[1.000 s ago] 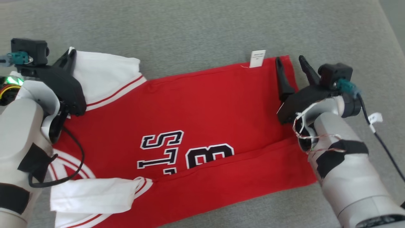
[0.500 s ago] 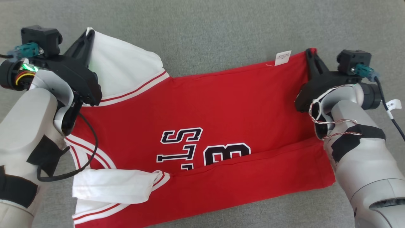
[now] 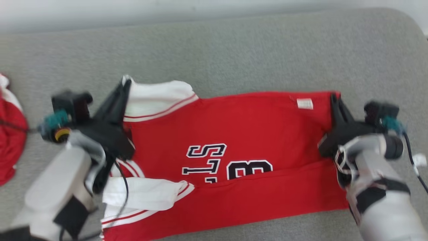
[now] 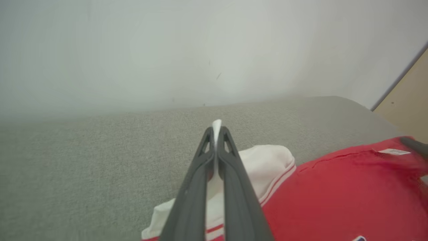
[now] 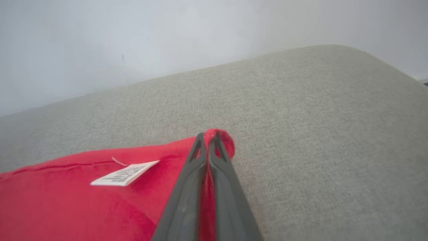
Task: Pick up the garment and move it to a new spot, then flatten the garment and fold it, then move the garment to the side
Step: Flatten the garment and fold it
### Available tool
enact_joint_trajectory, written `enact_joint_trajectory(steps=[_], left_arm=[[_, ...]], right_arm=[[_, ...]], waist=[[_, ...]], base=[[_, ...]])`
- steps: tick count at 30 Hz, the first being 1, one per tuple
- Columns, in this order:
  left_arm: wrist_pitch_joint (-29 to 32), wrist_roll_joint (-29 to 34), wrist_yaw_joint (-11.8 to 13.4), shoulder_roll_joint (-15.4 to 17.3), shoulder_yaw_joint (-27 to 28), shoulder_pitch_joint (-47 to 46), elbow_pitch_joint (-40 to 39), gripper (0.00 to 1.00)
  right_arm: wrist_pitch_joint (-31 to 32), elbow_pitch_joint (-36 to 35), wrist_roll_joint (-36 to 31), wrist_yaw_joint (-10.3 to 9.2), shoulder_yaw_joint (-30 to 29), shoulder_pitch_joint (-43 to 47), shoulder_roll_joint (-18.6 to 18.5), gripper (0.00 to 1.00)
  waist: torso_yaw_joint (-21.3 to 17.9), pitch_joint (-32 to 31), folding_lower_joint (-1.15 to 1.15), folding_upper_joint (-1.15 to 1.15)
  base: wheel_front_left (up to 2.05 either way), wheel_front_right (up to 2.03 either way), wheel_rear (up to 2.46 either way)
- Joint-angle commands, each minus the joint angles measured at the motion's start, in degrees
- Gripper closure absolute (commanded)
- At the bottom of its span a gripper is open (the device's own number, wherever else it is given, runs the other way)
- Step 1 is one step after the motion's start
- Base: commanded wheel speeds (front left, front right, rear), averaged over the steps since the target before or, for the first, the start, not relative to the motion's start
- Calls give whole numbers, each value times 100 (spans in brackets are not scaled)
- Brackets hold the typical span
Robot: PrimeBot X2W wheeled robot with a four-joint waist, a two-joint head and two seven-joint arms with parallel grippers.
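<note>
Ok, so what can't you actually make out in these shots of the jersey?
Lettering on the jersey: head view, lower part hidden under the folded-over red panel.
Label: right wrist view, print too small to read.
Red cloth at the left: head view, cut by the edge and blurred; can't tell what it is.

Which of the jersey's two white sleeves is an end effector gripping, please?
The far sleeve: the left end effector is shut on its edge. The near sleeve lies loose on the red jersey, nearer the robot.
</note>
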Motion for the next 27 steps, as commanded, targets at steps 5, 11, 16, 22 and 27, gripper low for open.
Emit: enact_joint_trajectory(steps=[5, 11, 16, 22, 27], left_arm=[[-105, -45, 172, 34, 141, 909, -684, 100], [-117, 128, 586, 90, 327, 2045, -1618, 100], [-117, 186, 759, -13, 525, 2793, -2149, 100], [-118, 221, 764, -252, 706, 3268, -2163, 100], [-118, 319, 716, -430, 833, 3546, -2100, 100]], right_arm=[[-3, -668, 614, -10, 270, 881, -251, 100], [-4, -1346, 1261, -10, 303, 1751, -552, 100], [26, -1691, 1632, -10, 226, 2254, -774, 100], [131, -1911, 1785, -10, 162, 2620, -889, 100], [238, -1996, 1822, -10, 106, 2866, -831, 100]], waist=[[328, -434, 1, 0], [450, -629, 1, 0], [568, -701, 1, 0], [659, -782, 1, 0], [675, -856, 1, 0]], base=[[0, 0, 0], [0, 0, 0], [0, 0, 0], [0, 0, 0], [0, 0, 0]])
